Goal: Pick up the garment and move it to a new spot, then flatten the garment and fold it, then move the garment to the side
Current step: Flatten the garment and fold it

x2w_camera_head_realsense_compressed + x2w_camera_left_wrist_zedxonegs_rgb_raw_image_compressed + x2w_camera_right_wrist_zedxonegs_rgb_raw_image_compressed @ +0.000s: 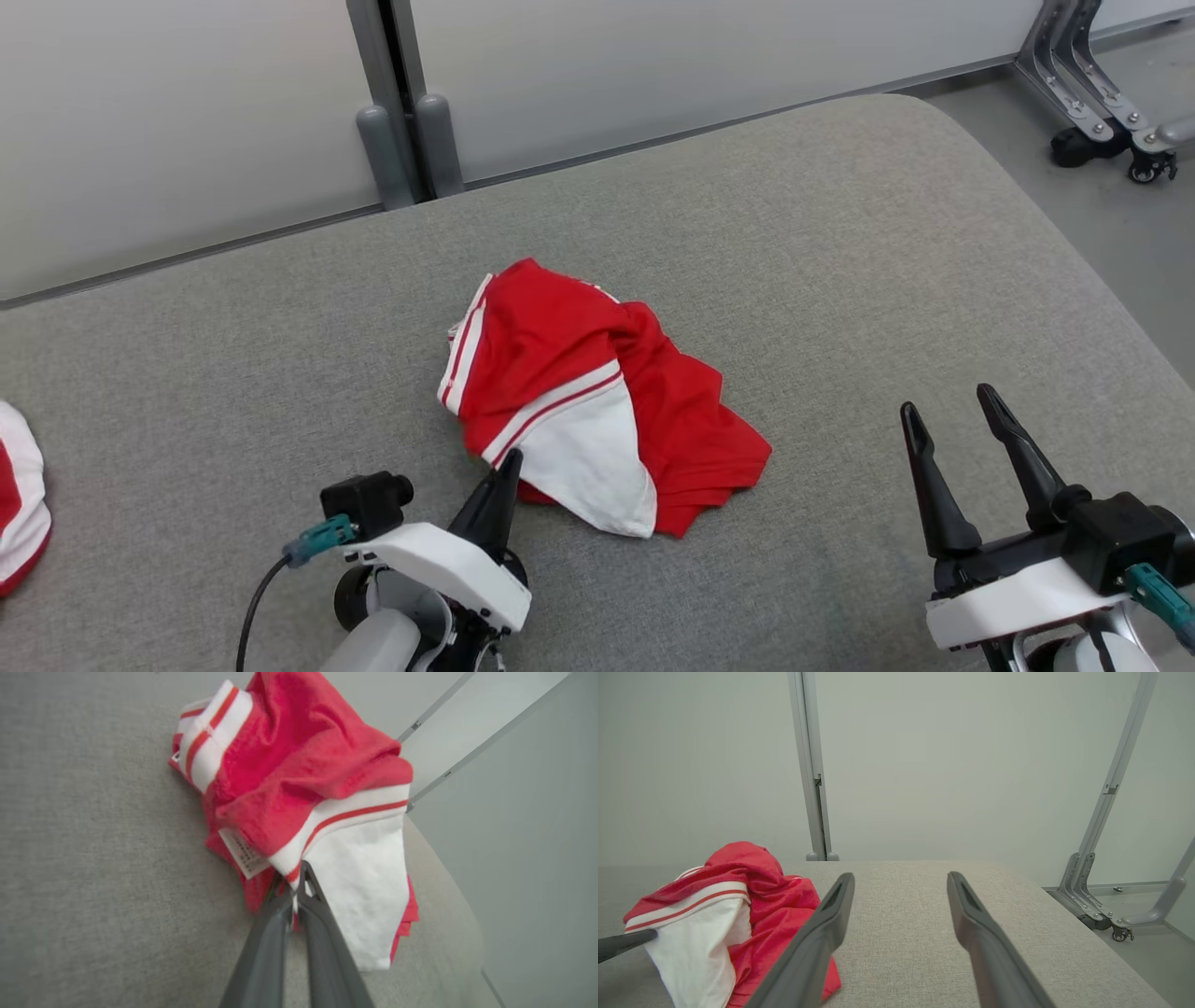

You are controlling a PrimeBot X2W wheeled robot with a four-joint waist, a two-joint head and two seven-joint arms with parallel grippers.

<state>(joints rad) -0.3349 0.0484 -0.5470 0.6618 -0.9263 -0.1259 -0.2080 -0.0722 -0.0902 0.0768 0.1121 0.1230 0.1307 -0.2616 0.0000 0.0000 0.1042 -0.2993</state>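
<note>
Nearest the camera, the robot's left gripper has its two long dark fingers pinched together on the near edge of a crumpled red-and-white fabric garment, a sliver of cloth caught between them. In the left wrist view the grip sits where the garment's plain white panel meets a band of white with a thin red stripe, and a small white printed label pokes out just left of that spot. To the garment's right and well apart from it, the right gripper hovers with its fingers spread wide and nothing between them; in its own wrist view the garment lies at the left, with the left gripper's dark tip touching the white panel. The garment sits bunched in a heap on a broad grey woven padded surface, red folds piled over the white section and a second striped band along its far-left edge. Far to the garment's left, at the picture's edge, lies part of another red-and-white cloth. Beyond the garment, past the far edge of the surface, stand a grey upright post and pale wall panels; to the far right of the garment a grey metal frame on castors stands on the floor.
</note>
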